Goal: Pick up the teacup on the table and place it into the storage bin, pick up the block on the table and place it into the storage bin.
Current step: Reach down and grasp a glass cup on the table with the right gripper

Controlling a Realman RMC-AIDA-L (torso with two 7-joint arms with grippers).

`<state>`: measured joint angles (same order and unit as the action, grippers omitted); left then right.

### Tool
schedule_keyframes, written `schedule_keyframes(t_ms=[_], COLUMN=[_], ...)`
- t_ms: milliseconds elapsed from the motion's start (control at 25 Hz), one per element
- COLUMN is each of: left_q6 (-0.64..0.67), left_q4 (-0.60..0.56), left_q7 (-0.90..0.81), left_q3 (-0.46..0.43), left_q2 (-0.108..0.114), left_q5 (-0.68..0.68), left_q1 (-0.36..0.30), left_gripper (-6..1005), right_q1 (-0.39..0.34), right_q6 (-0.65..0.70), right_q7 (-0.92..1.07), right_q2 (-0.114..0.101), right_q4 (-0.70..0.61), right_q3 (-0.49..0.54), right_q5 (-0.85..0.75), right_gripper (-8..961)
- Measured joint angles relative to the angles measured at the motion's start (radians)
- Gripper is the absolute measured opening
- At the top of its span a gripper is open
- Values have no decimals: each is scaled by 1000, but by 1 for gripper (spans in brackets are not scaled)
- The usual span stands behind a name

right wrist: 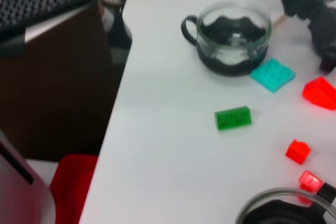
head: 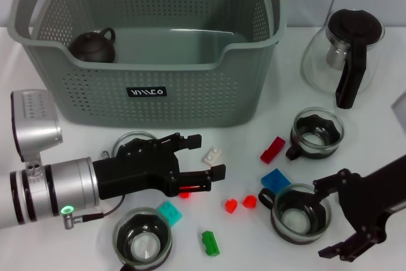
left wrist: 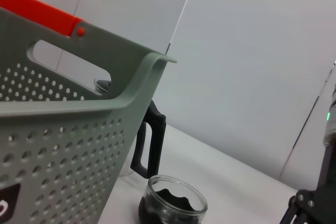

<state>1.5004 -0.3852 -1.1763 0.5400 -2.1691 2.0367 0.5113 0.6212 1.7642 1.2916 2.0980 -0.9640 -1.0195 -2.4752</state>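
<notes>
The grey-green storage bin stands at the back, its wall filling the left part of the left wrist view. My left gripper hovers open in front of it, and a white block shows in the gap between its fingers. A glass teacup sits near the front right, and my right gripper stands open just to its right. Other teacups stand at the right and the front left. Loose blocks lie between: red, blue, teal, green.
A dark brown teapot sits inside the bin at its left end. The glass pitcher with a black lid stands at the back right. Two small red blocks lie mid-table. The table's edge runs close to the front-left teacup.
</notes>
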Motion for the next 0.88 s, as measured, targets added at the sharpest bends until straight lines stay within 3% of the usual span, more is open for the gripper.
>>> schedule_keyframes(t_ms=[320, 880], left_q6=[-1, -3], left_q4=[0, -6], left_q7=[0, 1], left_q3=[0, -1], left_q2=[0, 2], left_q5=[-3, -17], left_q1=[0, -9], left_gripper=[933, 933], right_q1=[21, 40], right_q6=[-68, -159], right_q7=[39, 155], right_q2=[5, 7], right_q4=[11, 24], right_q3=[-123, -324], right_q5=[5, 6], right_gripper=[912, 692])
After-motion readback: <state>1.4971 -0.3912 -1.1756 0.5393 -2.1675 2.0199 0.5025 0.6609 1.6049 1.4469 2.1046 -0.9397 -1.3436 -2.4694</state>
